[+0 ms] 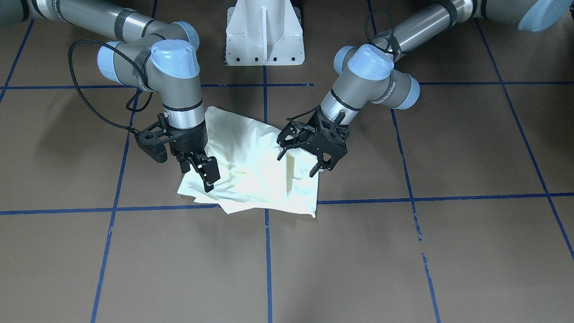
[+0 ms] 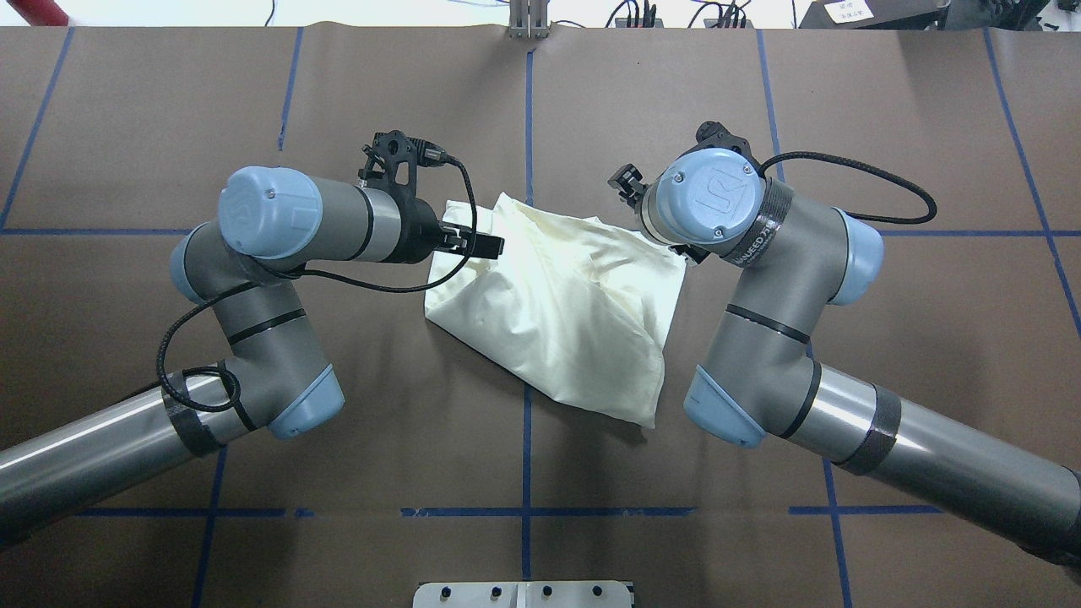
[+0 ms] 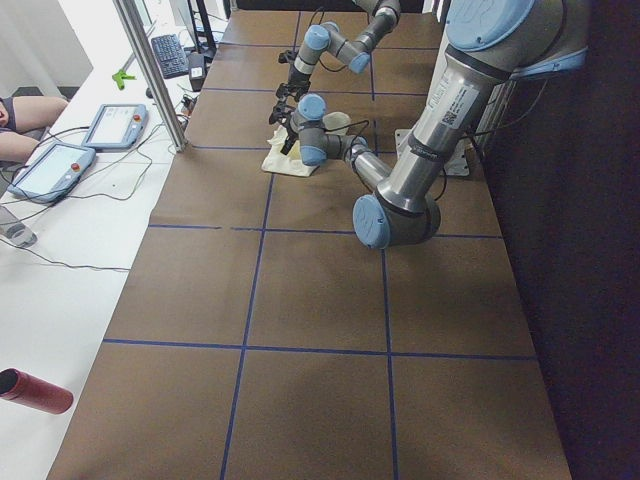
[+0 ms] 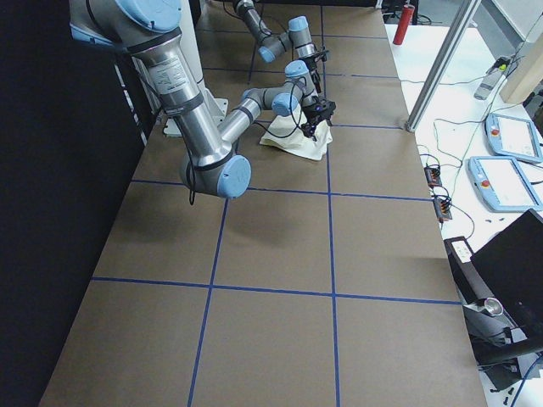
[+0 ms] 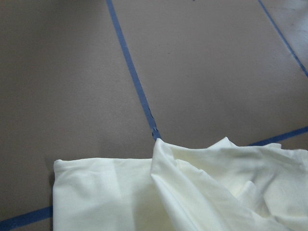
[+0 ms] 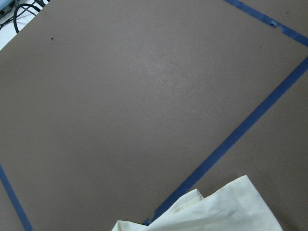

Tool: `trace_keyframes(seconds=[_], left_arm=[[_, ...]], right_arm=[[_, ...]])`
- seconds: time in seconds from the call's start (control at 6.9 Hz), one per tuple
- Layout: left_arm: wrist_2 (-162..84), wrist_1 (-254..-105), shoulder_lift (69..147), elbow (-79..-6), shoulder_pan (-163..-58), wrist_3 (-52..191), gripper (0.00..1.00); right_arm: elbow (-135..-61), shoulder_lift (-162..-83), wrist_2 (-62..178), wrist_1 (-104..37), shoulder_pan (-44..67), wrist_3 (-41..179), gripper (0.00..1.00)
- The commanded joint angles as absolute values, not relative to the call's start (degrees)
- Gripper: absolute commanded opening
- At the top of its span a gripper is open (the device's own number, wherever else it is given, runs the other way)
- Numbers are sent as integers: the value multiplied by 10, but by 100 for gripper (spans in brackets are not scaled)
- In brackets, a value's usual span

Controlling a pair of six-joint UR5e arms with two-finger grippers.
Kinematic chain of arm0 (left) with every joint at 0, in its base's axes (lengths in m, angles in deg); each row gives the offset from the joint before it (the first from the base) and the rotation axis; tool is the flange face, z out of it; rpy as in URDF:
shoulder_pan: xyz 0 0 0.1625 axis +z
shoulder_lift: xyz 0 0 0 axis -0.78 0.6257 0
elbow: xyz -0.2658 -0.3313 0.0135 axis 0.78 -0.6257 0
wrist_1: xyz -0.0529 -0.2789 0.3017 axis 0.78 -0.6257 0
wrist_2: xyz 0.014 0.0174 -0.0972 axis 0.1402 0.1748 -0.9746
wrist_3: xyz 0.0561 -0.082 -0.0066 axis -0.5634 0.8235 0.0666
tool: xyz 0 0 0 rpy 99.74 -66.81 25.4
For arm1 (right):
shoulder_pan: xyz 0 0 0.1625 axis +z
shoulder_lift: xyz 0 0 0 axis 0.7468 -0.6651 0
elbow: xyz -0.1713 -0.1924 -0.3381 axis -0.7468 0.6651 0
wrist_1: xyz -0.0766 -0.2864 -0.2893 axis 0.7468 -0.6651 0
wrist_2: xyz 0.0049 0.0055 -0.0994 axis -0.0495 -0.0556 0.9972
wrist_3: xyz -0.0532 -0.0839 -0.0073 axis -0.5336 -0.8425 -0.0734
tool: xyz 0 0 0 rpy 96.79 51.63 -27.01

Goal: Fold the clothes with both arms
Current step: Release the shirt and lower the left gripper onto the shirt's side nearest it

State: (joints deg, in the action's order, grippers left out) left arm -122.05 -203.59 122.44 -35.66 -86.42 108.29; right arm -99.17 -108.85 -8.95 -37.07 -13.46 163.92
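- Base pedestal (image 1: 264,36), white, sits nearest me, on the table's centre line.
- My left arm (image 2: 279,338) and right arm (image 2: 760,338) reach out from either side and bend inward at the elbows.
- Cloth (image 2: 566,312): cream, rumpled and partly doubled over. It lies mid-table across the centre blue tape line (image 2: 526,110), between my two wrists.
- Its near corner points back toward me. Its far edge runs between the two claws.
- Left claw (image 1: 297,164): released, fingers spread wide, hanging over the cloth's far-left corner. A raised ridge of fabric runs just under it.
- Left wrist view: the cloth fills the bottom and one fold stands up where two tape lines cross.
- Right claw (image 1: 207,177): points down at the cloth's far-right corner, tip well above the fabric. It is seen side-on, but it is open and free of the cloth.
- Right wrist view: only a corner of cloth shows at the bottom edge.
- Beyond the claws is brown table (image 2: 844,127) with a blue tape grid.
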Motion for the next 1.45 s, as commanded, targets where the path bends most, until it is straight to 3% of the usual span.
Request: trace_keyframes(seconds=[0.0, 0.87, 1.3], left_arm=[[-1260, -2074, 1216, -355, -867, 921, 100], [-1316, -2139, 1220, -287, -862, 794, 100], [-1326, -2141, 1218, -289, -853, 795, 100]], right_arm=[[-992, -1089, -90, -371, -134, 1639, 100], [-993, -1091, -89, -371, -134, 1640, 100], [-993, -1093, -89, -371, -133, 1639, 100]])
